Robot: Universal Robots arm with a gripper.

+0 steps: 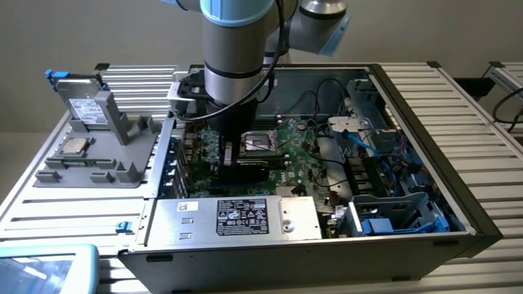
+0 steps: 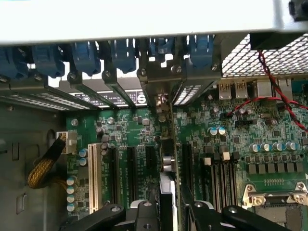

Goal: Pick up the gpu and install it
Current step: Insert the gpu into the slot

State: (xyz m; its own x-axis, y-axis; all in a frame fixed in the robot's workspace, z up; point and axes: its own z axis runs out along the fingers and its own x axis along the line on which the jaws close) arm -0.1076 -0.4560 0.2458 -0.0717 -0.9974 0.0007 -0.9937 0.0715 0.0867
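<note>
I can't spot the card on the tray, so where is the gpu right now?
The gpu, a thin green-edged card, stands on edge between the gripper fingers over the green motherboard's black expansion slots, inside the open computer case.

Plain grey wall (image 1: 98,30) behind the scene, a ribbed light-grey metal worktop (image 1: 482,122) of parallel slats, a second slatted worktop (image 1: 503,70) at the exterior view's right edge, black cable (image 1: 508,104) hanging beside it, soft even indoor light, no strong shadows
</note>
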